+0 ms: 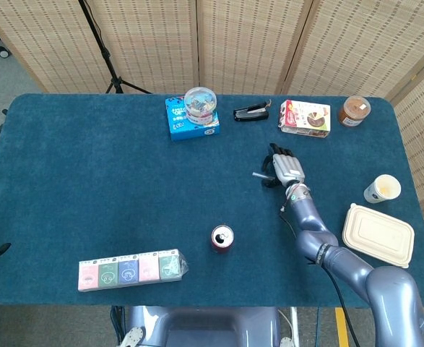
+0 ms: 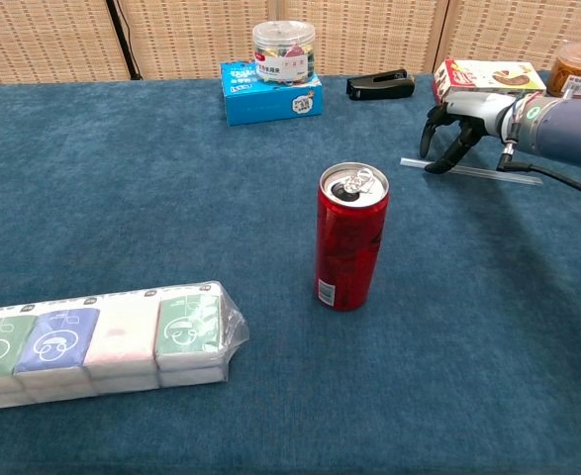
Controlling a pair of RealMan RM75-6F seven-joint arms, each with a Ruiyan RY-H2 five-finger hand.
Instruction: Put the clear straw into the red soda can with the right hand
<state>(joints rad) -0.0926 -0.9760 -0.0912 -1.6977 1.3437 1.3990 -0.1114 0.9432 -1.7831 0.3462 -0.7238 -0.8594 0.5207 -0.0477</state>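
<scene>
The red soda can [image 2: 351,237] stands upright mid-bench with its tab opening facing up, ready to take a straw. To its right, the clear straw [image 2: 473,170] lies flat on the bench, unlifted. The right hand [image 2: 456,124] arches over it, fingers curled down with tips at the straw, nothing gripped yet.
</scene>
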